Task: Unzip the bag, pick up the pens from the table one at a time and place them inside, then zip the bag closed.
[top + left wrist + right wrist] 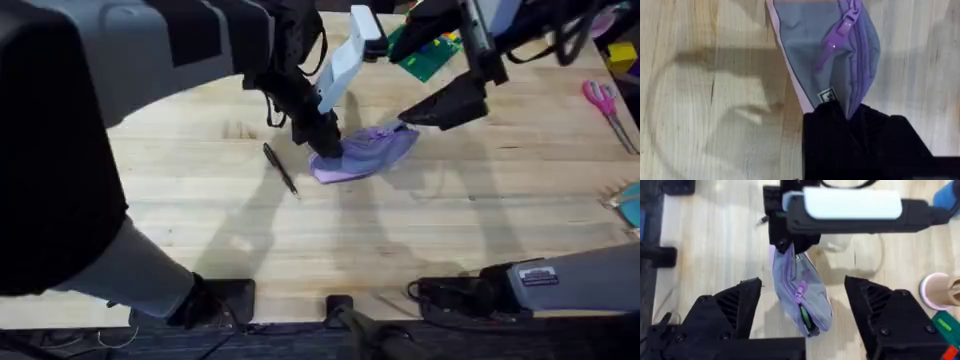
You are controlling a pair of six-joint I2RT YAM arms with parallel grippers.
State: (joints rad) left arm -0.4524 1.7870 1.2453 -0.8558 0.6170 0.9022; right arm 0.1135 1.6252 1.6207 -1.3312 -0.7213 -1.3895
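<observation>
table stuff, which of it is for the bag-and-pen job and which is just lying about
For the job:
bag, pinched at one end by the left gripper
pen, on the table

Lying about:
pink scissors
green item at the far edge

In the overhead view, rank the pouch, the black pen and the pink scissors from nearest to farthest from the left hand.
1. The pouch: the left hand is shut on its end, mid-table.
2. The black pen: lying on the table just left of the pouch.
3. The pink scissors: far off at the table's right edge.
</observation>
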